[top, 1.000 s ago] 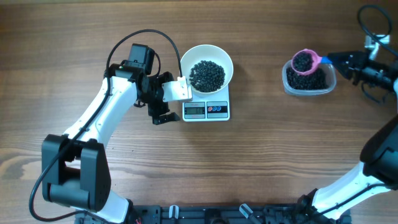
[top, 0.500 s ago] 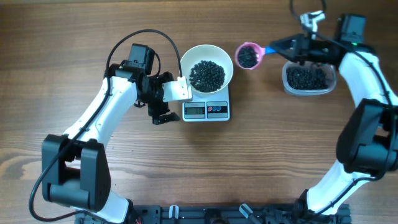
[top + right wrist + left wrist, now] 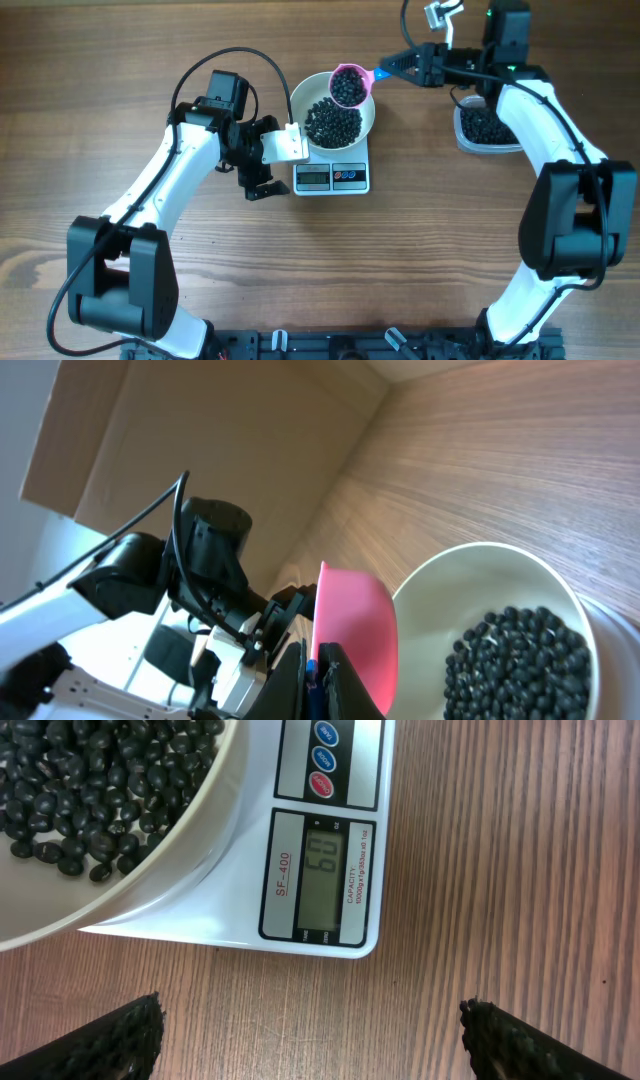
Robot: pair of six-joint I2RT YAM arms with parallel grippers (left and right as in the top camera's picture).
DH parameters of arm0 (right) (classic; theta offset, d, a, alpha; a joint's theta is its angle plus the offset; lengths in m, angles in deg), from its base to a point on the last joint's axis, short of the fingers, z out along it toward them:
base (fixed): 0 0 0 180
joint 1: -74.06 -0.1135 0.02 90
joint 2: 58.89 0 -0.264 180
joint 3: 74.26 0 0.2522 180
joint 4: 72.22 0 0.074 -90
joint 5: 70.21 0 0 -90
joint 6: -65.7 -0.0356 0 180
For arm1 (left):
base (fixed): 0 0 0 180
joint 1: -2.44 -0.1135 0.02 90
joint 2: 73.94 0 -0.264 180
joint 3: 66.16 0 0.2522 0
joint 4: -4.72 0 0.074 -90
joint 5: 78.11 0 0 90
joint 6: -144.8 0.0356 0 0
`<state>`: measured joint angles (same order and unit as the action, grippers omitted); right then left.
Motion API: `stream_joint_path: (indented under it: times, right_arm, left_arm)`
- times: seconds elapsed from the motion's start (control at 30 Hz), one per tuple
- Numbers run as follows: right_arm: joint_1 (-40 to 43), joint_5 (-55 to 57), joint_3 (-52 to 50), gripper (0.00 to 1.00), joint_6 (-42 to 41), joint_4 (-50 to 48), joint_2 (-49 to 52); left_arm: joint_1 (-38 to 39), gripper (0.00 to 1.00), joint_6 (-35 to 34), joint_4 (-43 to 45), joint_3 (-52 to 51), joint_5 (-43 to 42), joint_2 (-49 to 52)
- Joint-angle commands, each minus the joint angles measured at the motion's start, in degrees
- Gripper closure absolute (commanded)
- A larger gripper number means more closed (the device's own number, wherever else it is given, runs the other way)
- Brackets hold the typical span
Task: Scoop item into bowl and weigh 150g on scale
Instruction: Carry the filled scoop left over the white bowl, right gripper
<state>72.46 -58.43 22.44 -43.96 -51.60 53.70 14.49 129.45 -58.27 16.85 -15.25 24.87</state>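
Item: small black round beans heaped in round white bowl on white rectangular scale.
Left jaws: released; bowl at 1 to 2 o'clock.
Right jaws: clenched on pink plastic scoop, bowl's 1 o'clock.

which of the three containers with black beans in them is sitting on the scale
The round white bowl: it alone rests on the scale. The pink scoop hovers over its rim, and the clear tub stands on the table.
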Motion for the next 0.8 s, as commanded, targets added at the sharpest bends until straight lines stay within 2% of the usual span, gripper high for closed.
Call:
stream_joint_path:
  times: [0.0, 0.2, 0.3, 0.4, 0.53, 0.77]
  right_arm:
    - [-1.5, 0.7, 0.3, 0.96, 0.3, -2.4, -0.4]
    - [-2.1, 7.4, 0.3, 0.96, 1.9, -3.2, -0.5]
    - [-2.6, 8.3, 0.3, 0.96, 6.4, -2.9, -0.5]
    - [-3.8, 10.6, 0.3, 0.96, 20.0, 0.9, -0.5]
    - [-4.7, 13.4, 0.3, 0.96, 27.2, 4.4, -0.5]
    - [-5.0, 15.5, 2.3, 0.96, 26.8, 7.4, -4.0]
  left_arm:
    - [0.0, 0.0, -0.5, 0.0, -0.4, -1.3, -0.4]
    - [0.0, 0.0, -0.5, 0.0, -0.4, -1.3, -0.4]
    - [0.0, 0.0, -0.5, 0.0, -0.4, -1.3, -0.4]
    - [0.0, 0.0, -0.5, 0.0, -0.4, -1.3, -0.4]
    - [0.0, 0.0, -0.5, 0.0, -0.4, -1.3, -0.4]
    - [0.0, 0.0, -0.5, 0.0, -0.4, -1.3, -0.4]
